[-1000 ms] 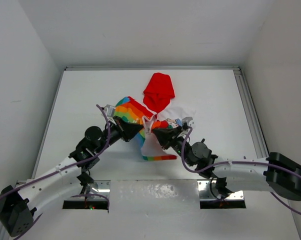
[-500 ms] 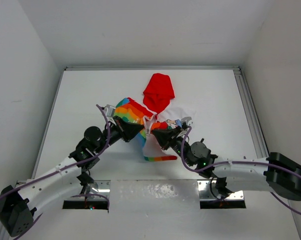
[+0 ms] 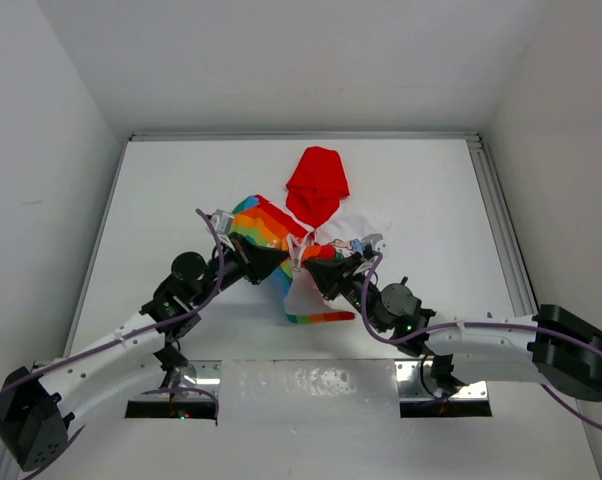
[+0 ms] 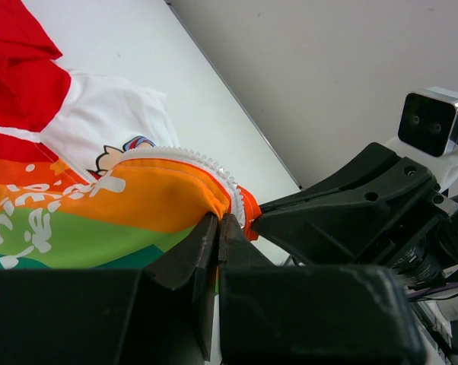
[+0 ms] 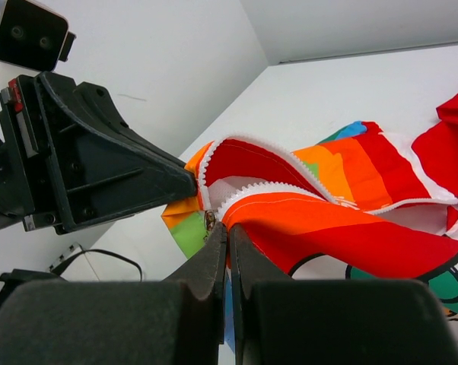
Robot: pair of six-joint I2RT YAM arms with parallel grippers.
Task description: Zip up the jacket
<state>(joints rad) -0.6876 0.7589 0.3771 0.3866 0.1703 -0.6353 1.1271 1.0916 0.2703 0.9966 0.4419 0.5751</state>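
The jacket (image 3: 316, 205) lies in the middle of the white counter (image 3: 181, 180). Its red hood (image 3: 318, 180) points toward the far wall, and the rainbow-striped body is bunched toward the arms. A striped end trails nearer the arm bases.

From above, both arms meet over the middle of the garment with their tips almost touching. The black housings hide what each one holds.

The left wrist view settles one side. The left fingers (image 4: 200, 245) are clenched on the orange edge of the fabric, right beside a curved row of white zipper teeth (image 4: 191, 156). This view also shows white lettering across the orange and green stripes, with part of a cartoon print on the white cloth beyond.

The right wrist view shows the other side. The right fingers (image 5: 211, 262) are pressed together on the opposite front edge, and a small metal piece (image 5: 211, 220) sits at their tips. Above them the two rows of teeth curve apart, so the front is unzipped there. The left arm's black fingers face them, almost touching.
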